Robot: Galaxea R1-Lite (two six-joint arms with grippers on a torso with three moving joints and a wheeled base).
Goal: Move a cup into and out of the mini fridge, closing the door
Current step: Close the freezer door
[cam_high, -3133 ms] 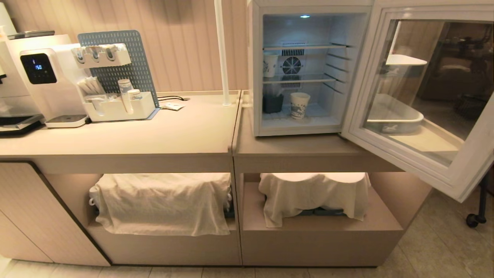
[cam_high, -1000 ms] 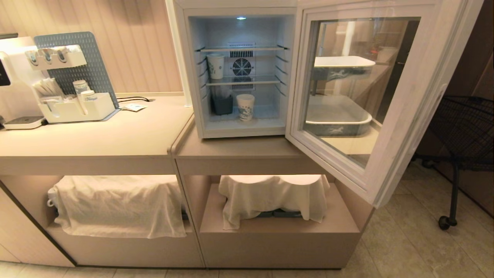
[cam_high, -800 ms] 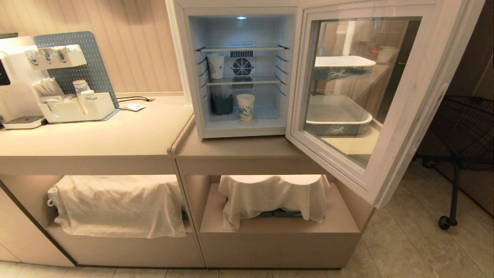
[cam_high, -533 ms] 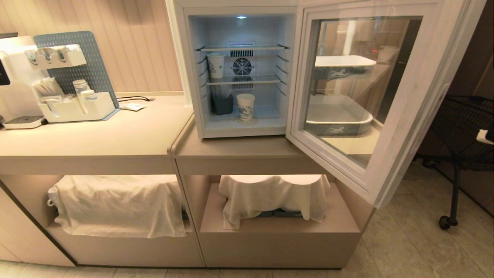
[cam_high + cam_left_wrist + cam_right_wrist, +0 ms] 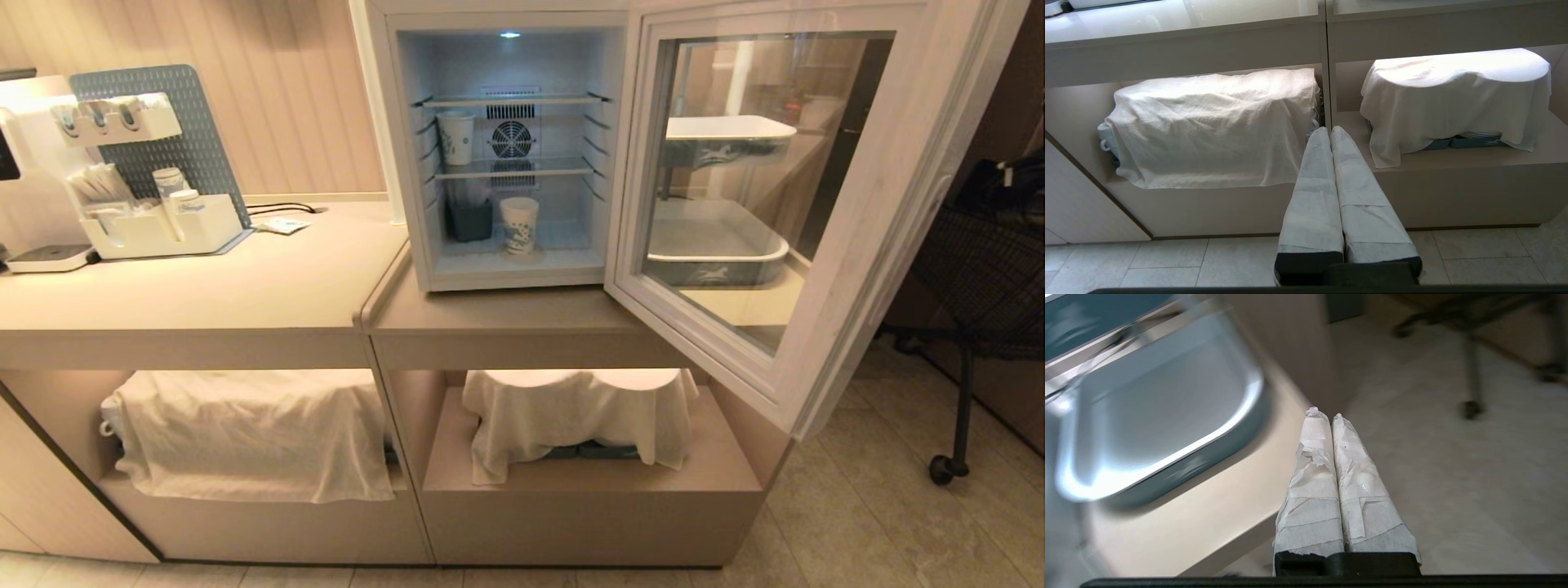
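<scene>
While the door (image 5: pixel 784 220) of the fridge (image 5: pixel 506 155) stood wide open to the right, the cup (image 5: pixel 520 225) sat upright on the lit fridge floor, just beside a dark tub (image 5: pixel 469 220), with another patterned cup (image 5: pixel 455 138) on the wire shelf above. Judged from this, the cup was already inside; only shutting the door was left to do.

The left pincer (image 5: pixel 1330 134) was fully closed and empty, parked low and facing the cloth-covered things (image 5: pixel 1212 126) on the shelves under the worktop (image 5: pixel 245 286). The right pincer (image 5: pixel 1322 417) was also fully closed and empty; its own camera looked past the taped fingers (image 5: pixel 1312 486) at a blurred tray (image 5: pixel 1163 408) on the side counter and the floor tiles. In the head view only a dark part of the right arm (image 5: pixel 1000 184) showed at the far right edge, beyond the door's outer frame and in front of a wire-mesh chair (image 5: pixel 980 286).

Compared with half a second earlier, that dark shape sat higher and further into the picture, where before only a small pale piece had shown at the very edge; a second earlier no arm was visible at all. Three seconds earlier the whole scene lay further right, so the camera had turned. Cup, tub and door kept their places within the fridge
</scene>
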